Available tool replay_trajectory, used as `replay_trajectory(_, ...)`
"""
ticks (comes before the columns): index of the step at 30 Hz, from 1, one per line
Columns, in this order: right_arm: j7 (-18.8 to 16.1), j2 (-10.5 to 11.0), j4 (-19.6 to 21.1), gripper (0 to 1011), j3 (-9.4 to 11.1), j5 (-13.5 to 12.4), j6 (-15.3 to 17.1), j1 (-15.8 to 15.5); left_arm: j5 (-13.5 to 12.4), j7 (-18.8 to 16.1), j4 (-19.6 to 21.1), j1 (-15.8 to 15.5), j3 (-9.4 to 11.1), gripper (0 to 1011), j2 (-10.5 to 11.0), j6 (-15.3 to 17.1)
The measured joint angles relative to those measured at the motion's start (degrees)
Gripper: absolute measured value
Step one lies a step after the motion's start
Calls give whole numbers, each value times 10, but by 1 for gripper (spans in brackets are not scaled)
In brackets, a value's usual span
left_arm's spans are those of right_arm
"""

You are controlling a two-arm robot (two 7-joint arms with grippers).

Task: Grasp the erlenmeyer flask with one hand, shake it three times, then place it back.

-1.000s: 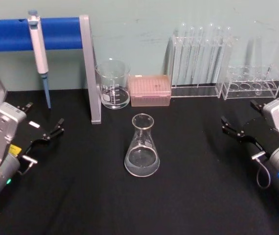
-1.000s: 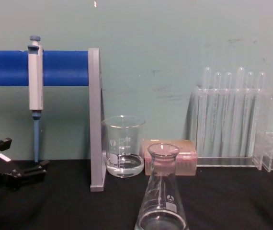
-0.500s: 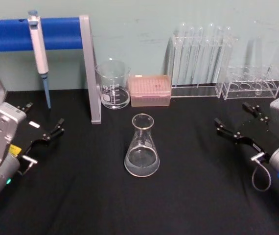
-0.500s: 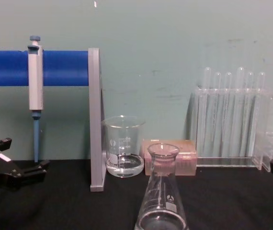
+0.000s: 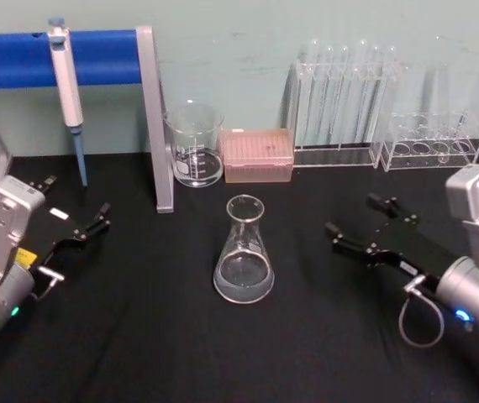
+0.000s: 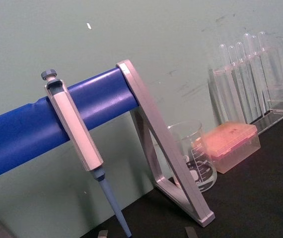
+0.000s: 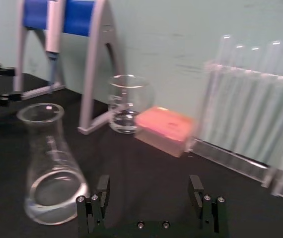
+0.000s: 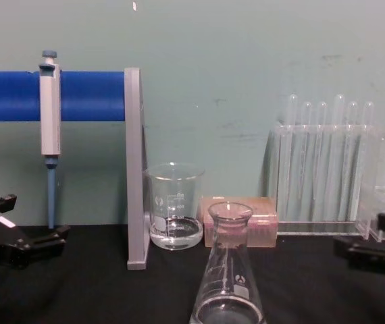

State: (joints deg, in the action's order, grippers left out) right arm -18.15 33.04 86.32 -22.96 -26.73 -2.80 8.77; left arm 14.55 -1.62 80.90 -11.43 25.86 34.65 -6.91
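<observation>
The erlenmeyer flask (image 5: 244,252) stands upright in the middle of the black table with a little clear liquid in its base. It also appears in the chest view (image 8: 227,280) and in the right wrist view (image 7: 49,163). My right gripper (image 5: 354,216) hovers open to the flask's right, a clear gap away, with its fingers pointing past the flask. The right wrist view shows this gripper (image 7: 149,191) with nothing between its spread fingers (image 7: 102,191). It enters the chest view at the right edge (image 8: 369,236). My left gripper (image 5: 73,203) rests open at the far left.
A glass beaker (image 5: 194,144) and a pink tip box (image 5: 258,154) stand behind the flask. Test tube racks (image 5: 344,101) line the back right. A pipette (image 5: 68,84) hangs on the blue-barred stand (image 5: 154,117) at the back left.
My right gripper has moved left across the table toward the flask and now shows at the chest view's right edge. The flask and left arm have not moved.
</observation>
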Motion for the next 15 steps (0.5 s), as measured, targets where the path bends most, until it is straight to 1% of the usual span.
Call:
replay_trajectory(6, -27, -16, -3, 1000, -14, 2, 10, 10, 0, 0, 0, 0, 0, 1001, 0, 0)
replay_trajectory(15, -69, -47, -24, 1000, -41, 23, 14, 38, 0, 0, 0, 0, 0, 1001, 0, 0)
